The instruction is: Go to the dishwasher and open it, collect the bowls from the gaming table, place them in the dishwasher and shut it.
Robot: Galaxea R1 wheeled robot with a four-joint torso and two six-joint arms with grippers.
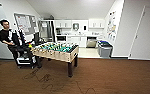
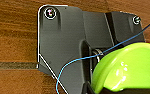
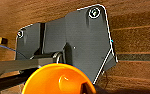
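**Bowls in hand, dishwasher lying far ahead across the room**

Nearest, the left pincer (image 2: 108, 82) is carrying a green bowl (image 2: 126, 67), which is showing large at the lower right of the left wrist frame; the right pincer (image 3: 66, 85) is carrying an orange bowl (image 3: 57, 78) at the bottom of the right wrist frame. Both bowls seem gripped at the rim, though how far either pincer is closing on them I cannot tell. Brown wood flooring is lying under both.

Further out, the gaming table (image 1: 56, 51) is standing left of centre in the head frame, with a person (image 1: 9, 40) standing beside it at the left.

Farthest, the dishwasher (image 1: 91, 42) is sitting in the kitchen row at upper centre-right, beyond the table's right end, its front looking open, a grey bin (image 1: 105, 48) just right of it. It is lying straight ahead and slightly right, so the right arm is likely the nearer one.
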